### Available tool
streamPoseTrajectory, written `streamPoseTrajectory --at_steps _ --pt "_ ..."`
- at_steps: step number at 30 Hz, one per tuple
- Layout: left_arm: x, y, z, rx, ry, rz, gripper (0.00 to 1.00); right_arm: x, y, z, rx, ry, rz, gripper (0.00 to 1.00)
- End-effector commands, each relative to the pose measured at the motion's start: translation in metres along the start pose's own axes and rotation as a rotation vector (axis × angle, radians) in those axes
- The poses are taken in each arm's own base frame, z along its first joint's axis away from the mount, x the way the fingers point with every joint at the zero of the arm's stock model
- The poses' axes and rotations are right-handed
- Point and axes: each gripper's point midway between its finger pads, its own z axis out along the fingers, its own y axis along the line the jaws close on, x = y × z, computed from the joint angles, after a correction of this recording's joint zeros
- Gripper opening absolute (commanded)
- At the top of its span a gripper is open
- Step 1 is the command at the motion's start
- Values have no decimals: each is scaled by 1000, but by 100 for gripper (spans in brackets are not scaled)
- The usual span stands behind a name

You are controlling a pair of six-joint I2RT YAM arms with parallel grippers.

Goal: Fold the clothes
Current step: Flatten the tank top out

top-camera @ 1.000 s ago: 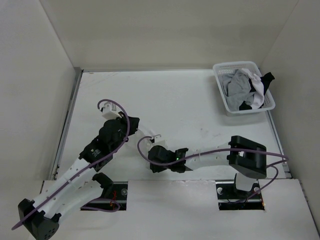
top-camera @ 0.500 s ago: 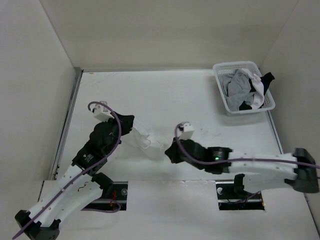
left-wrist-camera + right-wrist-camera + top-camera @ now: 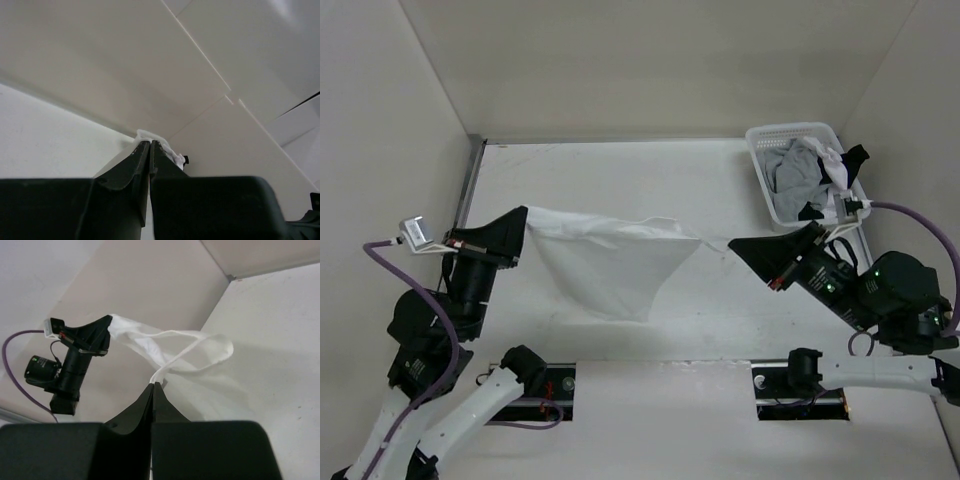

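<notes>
The clothes, one thin white garment (image 3: 605,258), hang spread in the air above the table between my two grippers. My left gripper (image 3: 524,213) is shut on its left top corner; in the left wrist view a bit of white fabric (image 3: 159,140) shows beyond the closed left gripper (image 3: 150,143). My right gripper (image 3: 732,243) is shut on the narrow strap at the garment's right end. The right wrist view shows the right gripper (image 3: 153,385) pinching the twisted strap loop (image 3: 226,348), with the garment (image 3: 150,345) stretching away to the left gripper (image 3: 107,323).
A white lattice basket (image 3: 760,140) stands at the back right corner with grey and black garments (image 3: 798,175) in it. White walls close in the table (image 3: 620,170) on the left, the back and the right.
Both arms have risen and swung apart. The right gripper shut on the strap. The garment went from a bunch near the table's front to a sheet stretched in the air.
</notes>
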Motion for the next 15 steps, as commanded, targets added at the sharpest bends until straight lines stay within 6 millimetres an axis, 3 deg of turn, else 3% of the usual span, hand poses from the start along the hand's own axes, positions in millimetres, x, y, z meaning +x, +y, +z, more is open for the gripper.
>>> streamPoseTrajectory --at_steps 1,4,7,8,10,11,13,15 --pt "6 11 1 -49 24 45 0 3 0 8 16 17 -120 0" --pt "48 44 20 -146 99 92 1 17 -13 36 102 19 -231 0" --pt "115 94 33 -284 231 87 1 48 -49 80 175 99 -273 0" --pt "134 110 36 -325 258 84 1 58 -69 96 198 126 -262 0" --pt "150 138 43 -395 263 96 1 71 -104 121 229 168 -237 0" --pt "155 156 52 -442 247 107 1 74 -132 139 266 176 -225 0" --pt "153 179 73 -500 206 120 1 63 -174 165 343 147 -219 0" --pt "156 198 107 -530 169 76 1 43 -221 199 420 130 -209 0"
